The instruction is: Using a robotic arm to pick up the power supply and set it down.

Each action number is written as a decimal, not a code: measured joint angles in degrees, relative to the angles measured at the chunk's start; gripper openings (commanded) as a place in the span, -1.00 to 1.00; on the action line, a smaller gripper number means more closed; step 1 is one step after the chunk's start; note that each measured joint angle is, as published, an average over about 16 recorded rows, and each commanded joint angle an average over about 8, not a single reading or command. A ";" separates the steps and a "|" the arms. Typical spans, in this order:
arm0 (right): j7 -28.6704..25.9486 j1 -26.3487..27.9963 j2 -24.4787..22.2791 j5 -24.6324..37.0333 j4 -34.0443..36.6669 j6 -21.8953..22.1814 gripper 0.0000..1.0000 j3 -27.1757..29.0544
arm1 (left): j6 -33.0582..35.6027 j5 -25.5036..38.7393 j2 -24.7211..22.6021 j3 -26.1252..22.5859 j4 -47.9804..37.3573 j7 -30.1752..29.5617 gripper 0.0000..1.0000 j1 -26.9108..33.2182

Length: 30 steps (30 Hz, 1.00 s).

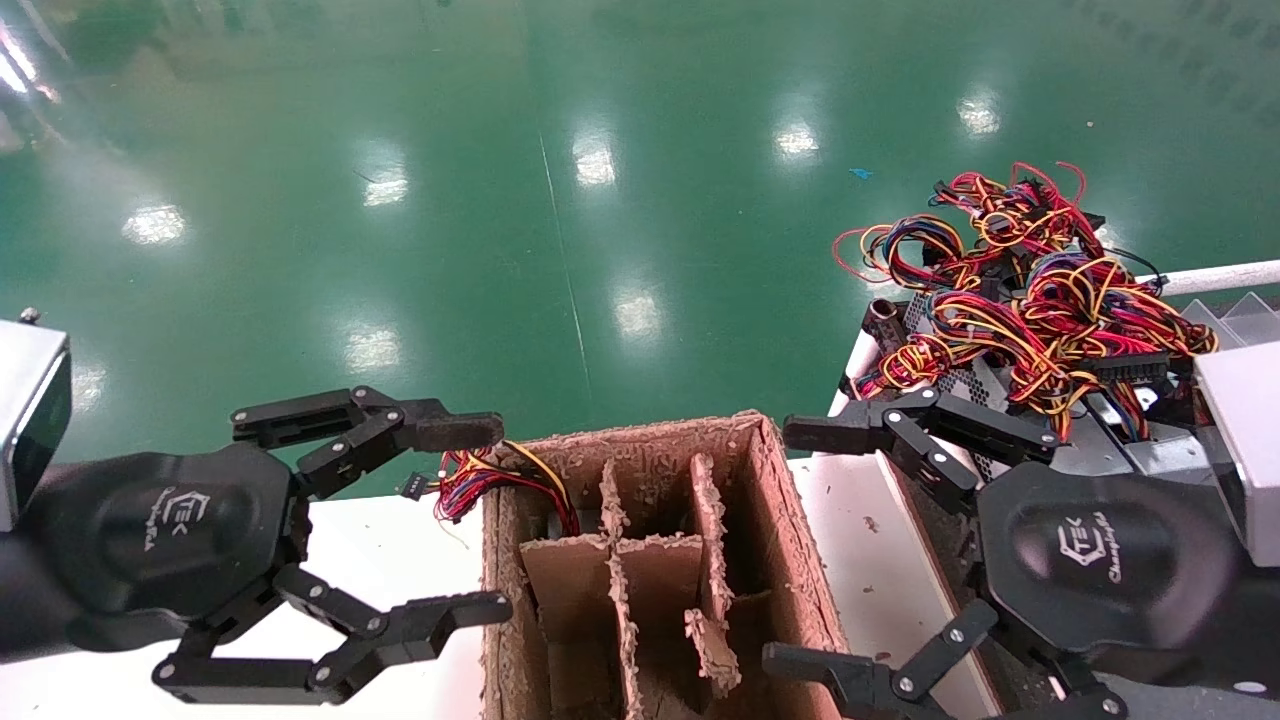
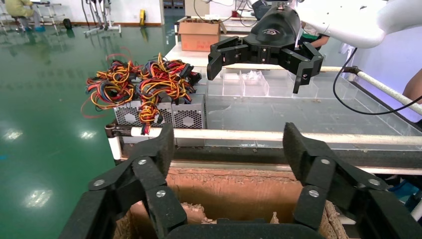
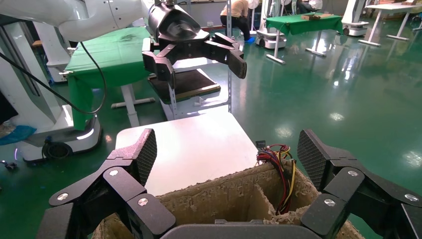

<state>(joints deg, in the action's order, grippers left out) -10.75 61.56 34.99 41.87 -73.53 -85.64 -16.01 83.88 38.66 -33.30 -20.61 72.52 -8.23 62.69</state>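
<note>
Both grippers hover empty, jaws apart: left gripper (image 1: pixel 480 520) lower left, right gripper (image 1: pixel 800 545) lower right. Power supply (image 1: pixel 1000 385) sits upper right under wire tangle (image 1: pixel 1020 280). Best grip grey casing, avoiding wires.

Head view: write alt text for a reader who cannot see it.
Two open black grippers, left gripper and right gripper, flank a worn cardboard box with dividers, coloured wires spilling over its far left corner. Behind the right gripper, grey power supplies lie under tangled cables, beyond them a shiny green floor.
</note>
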 measured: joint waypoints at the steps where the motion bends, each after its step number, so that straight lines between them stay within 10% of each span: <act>1: 0.00 0.00 0.00 0.00 0.00 0.00 1.00 0.00 | 0.00 0.00 0.00 0.00 0.00 0.00 -1.00 0.00; 18: -0.04 0.18 1.96 2.94 1.37 1.53 1.00 -1.73 | 0.00 0.00 0.00 0.00 -0.01 0.00 -1.00 0.00; 30: -0.68 3.86 10.76 17.28 6.12 10.26 1.00 -8.70 | 0.01 -0.01 0.00 -0.01 -0.02 0.01 -0.83 0.01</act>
<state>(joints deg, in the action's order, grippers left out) -11.43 65.43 45.75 59.15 -67.41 -75.38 -24.71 83.89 38.66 -33.30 -20.62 72.51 -8.22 62.70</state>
